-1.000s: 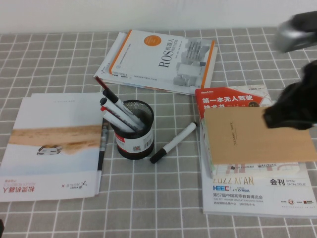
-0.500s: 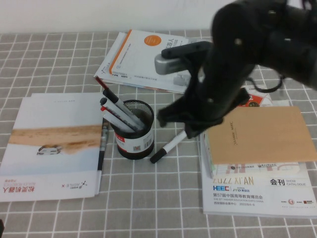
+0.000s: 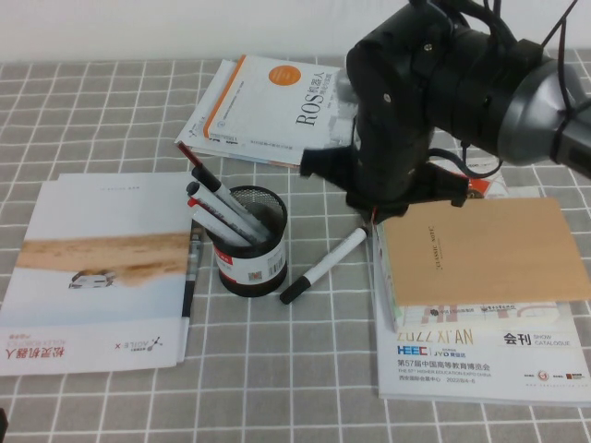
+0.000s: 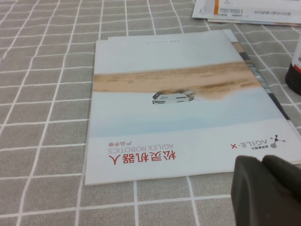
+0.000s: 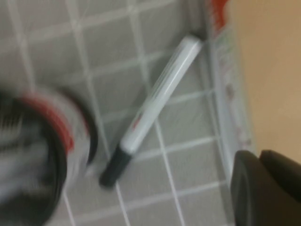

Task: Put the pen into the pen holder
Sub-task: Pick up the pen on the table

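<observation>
High view: pen (image 3: 324,266) between pen holder (image 3: 253,242) and catalogue (image 3: 480,355) edge | right gripper (image 5: 268,188) jaws closed, empty, above | left gripper (image 4: 265,190) jaws unclear

black wire-mesh pen holder (image 3: 253,242), glossy paper brochure (image 3: 102,268), checked cloth (image 3: 277,369).

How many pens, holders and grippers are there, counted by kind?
Markers in the pen holder: 3
Loose white pen: 1
Pen holder: 1
Grippers: 2, left gripper beside the brochure, right gripper above the white pen
Total: 7
</observation>
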Robot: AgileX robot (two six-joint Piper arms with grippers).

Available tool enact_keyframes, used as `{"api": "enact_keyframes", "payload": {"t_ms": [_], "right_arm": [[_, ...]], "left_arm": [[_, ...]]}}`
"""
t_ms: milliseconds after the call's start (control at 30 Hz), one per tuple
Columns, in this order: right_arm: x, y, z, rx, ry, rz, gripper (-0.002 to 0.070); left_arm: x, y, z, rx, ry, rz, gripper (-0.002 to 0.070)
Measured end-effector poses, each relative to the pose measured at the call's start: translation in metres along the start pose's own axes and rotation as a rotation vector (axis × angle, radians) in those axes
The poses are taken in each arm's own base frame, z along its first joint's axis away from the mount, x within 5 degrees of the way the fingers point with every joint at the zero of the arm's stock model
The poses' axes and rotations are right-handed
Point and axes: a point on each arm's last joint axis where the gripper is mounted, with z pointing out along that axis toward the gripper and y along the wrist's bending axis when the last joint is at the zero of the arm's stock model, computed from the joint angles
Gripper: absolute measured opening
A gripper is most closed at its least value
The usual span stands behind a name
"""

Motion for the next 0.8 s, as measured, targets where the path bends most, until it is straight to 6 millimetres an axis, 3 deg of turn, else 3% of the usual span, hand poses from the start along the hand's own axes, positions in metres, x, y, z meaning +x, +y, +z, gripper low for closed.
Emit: {"api": "enact_keyframes", "payload": {"t_ms": [200,400,700,800], "right_arm": [[-0.006,0.006,0.002,-0.067,-0.052,0.162,-0.0012],[-0.007,0.016,0.024,-0.108,-0.055,0.224,0.0008],[-0.003,0.024,0.051,-0.108,-0.031,0.325,0.0235],[-0.002,0.025,0.059,-0.092,-0.021,0.332,0.0269]], "left_arm": [[0.0,0.0,0.0,0.0,0.0,0.0,-0.0003],[0.0,0.0,0.0,0.0,0.0,0.0,-0.0003],[0.0,0.0,0.0,0.0,0.0,0.0,-0.0003],[0.0,0.0,0.0,0.0,0.0,0.0,-0.0003]]}}
